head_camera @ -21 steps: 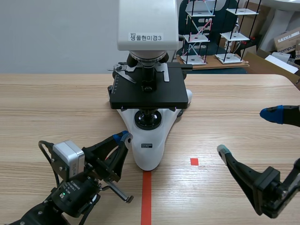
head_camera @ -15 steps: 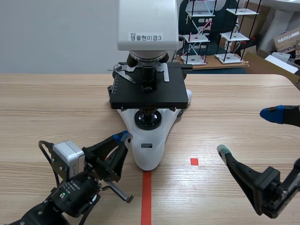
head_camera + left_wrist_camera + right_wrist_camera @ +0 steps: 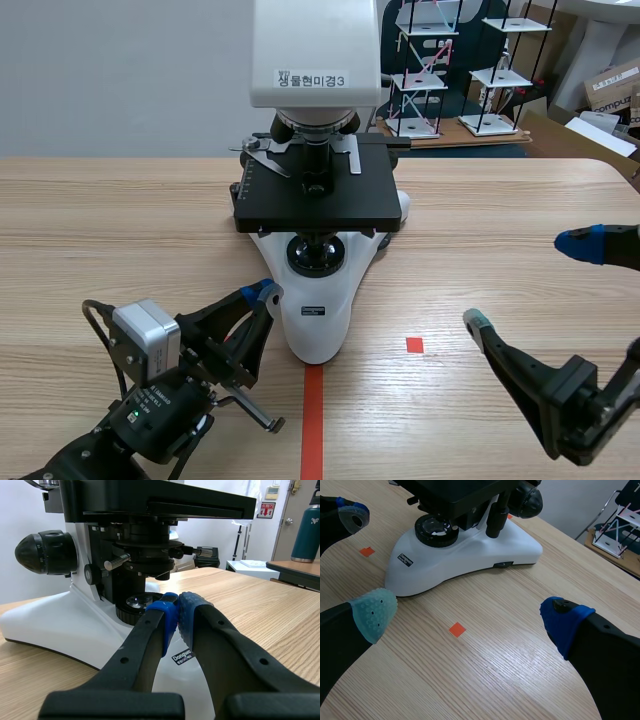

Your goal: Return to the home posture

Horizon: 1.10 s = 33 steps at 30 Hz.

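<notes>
A white and black microscope (image 3: pixel 317 180) stands at the table's middle, its white base (image 3: pixel 318 300) toward me. My left gripper (image 3: pixel 263 291) rests low at the front left, shut on nothing, its blue pads (image 3: pixel 172 616) meeting just short of the base (image 3: pixel 60 625). At the front right my right gripper (image 3: pixel 525 282) stands open, one finger (image 3: pixel 478 322) near the table and the other (image 3: pixel 583 243) higher. In the right wrist view both pads (image 3: pixel 374 612) are wide apart over bare wood, with the microscope base (image 3: pixel 465 555) ahead of them.
A red tape line (image 3: pixel 313 420) runs from the base to the front edge, and a small red square (image 3: pixel 414 344) lies right of it. Behind the table stand white shelf racks (image 3: pixel 425 70) and cardboard boxes (image 3: pixel 612 90).
</notes>
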Available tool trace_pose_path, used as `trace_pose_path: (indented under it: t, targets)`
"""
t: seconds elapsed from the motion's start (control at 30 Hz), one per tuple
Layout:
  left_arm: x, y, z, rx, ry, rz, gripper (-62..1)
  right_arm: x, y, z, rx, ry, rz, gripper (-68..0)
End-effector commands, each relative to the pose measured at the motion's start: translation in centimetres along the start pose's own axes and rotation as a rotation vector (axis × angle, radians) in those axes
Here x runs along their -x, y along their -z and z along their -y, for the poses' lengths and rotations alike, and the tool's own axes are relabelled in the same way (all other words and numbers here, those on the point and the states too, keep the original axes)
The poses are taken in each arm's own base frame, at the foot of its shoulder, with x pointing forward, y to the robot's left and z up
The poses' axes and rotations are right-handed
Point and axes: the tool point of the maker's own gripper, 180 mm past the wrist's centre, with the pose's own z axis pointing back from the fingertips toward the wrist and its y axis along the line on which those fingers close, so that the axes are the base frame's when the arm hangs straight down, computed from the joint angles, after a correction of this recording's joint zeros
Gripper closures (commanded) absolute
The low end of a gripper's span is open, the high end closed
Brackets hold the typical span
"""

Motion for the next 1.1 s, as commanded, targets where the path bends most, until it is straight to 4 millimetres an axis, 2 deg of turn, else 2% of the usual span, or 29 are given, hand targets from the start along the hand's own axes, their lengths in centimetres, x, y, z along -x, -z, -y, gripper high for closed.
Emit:
trace_pose_path:
  t: [0.0,0.3,0.53,0.6,0.8,1.07]
  targets:
    - [-0.8,0.6,0.0,-0.003,0.001,0.040,-3.1,-1.0,0.0,0.2,0.006,-0.005,0.033,-63.6]
    - [-0.7,0.4,-0.3,-0.003,0.017,0.029,-2.6,-1.0,0.0,0.2,0.006,-0.005,0.033,-63.6]
    - [-0.5,-1.9,-1.4,-0.035,0.041,-0.045,-2.5,-1.0,0.0,0.2,0.006,-0.005,0.033,-63.6]
    - [-1.2,-2.8,-2.0,-0.053,0.062,-0.059,-2.5,-1.0,0.0,0.2,0.006,-0.005,0.033,-63.6]
    - [-4.9,-4.9,-2.8,-0.049,0.132,-0.113,-2.5,-1.0,0.0,0.2,0.006,-0.005,0.033,-63.6]
    - [-9.4,-7.0,-1.0,-0.027,0.177,-0.202,-2.5,-1.0,0.0,0.2,0.006,-0.005,0.033,-63.6]
